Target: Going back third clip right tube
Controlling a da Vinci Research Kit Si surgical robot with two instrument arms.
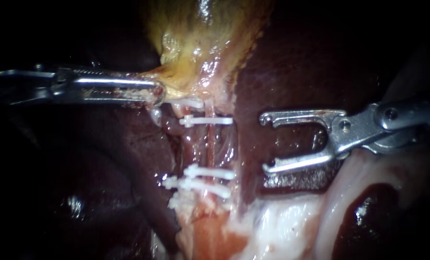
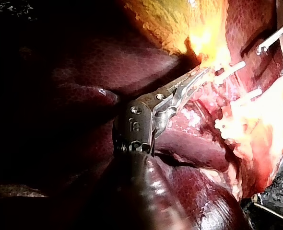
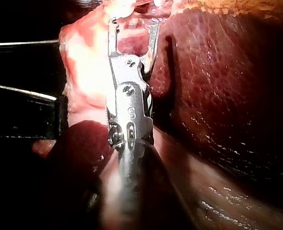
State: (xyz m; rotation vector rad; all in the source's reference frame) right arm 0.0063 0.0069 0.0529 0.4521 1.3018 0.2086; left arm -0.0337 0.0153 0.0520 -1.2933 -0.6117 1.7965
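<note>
Right instrument (image 1: 264,143), pincer open and empty, near clips (image 1: 210,172); left instrument (image 1: 157,91), pincer tight on gallbladder (image 1: 200,43), tip buried.

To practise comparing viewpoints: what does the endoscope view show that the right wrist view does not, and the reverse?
Only the endoscope view: the left instrument, its pincer shut on the gallbladder, and several white clips across the tube. Only the right wrist view: the long shaft behind the joint. Both: the right instrument, its pincer open and empty, beside the liver.
</note>
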